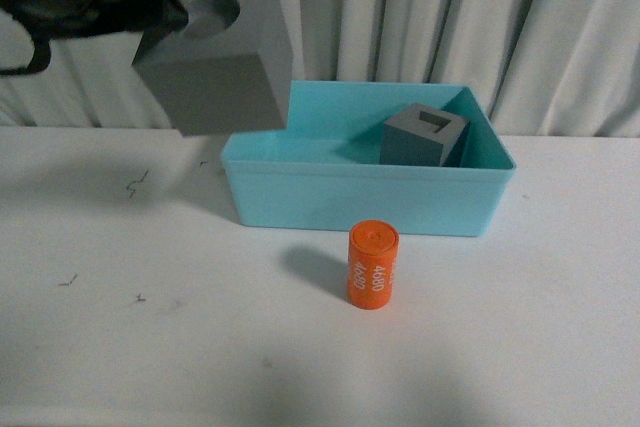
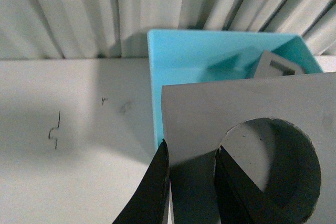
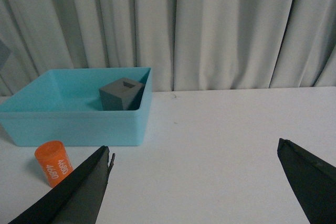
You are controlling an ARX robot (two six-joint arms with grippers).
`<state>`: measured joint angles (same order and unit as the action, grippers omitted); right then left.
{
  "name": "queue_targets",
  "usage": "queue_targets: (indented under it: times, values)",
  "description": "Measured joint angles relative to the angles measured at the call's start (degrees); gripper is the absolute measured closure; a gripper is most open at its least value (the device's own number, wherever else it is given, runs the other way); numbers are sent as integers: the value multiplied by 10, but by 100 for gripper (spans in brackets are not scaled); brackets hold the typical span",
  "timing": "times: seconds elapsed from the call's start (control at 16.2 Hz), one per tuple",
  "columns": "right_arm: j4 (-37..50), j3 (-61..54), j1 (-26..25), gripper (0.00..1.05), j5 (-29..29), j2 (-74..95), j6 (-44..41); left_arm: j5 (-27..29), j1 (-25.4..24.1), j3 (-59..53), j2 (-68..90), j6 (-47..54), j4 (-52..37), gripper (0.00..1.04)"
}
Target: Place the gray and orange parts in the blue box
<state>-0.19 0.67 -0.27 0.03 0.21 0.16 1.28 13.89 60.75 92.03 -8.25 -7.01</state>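
Observation:
My left gripper [image 1: 165, 9] is shut on the gray cube with the round recess [image 1: 215, 62], held in the air above and to the left of the blue box [image 1: 360, 199]. In the left wrist view one finger [image 2: 155, 182] lies on the cube's outer face and the other sits inside the recess. The gray cube with the square recess [image 1: 425, 137] lies tilted inside the box at its right end. The orange cylinder [image 1: 372, 265] stands upright on the table just in front of the box. My right gripper [image 3: 194, 148] is open over bare table to the right of the box [image 3: 73, 124] and the cylinder [image 3: 52, 162].
A white table [image 1: 150, 347] carries everything; small dark marks [image 1: 135, 184] dot its left side. A pleated pale curtain [image 1: 560, 27] hangs close behind the box.

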Motion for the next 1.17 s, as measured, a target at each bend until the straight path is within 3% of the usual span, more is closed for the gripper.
queue_targets:
  times: [0.49, 1.17]
  values:
    - [0, 0, 0, 6, 0, 0, 0, -10, 23, 287, 227, 7, 81, 86]
    - [0, 0, 0, 6, 0, 0, 0, 13, 17, 429, 388, 16, 137, 86]
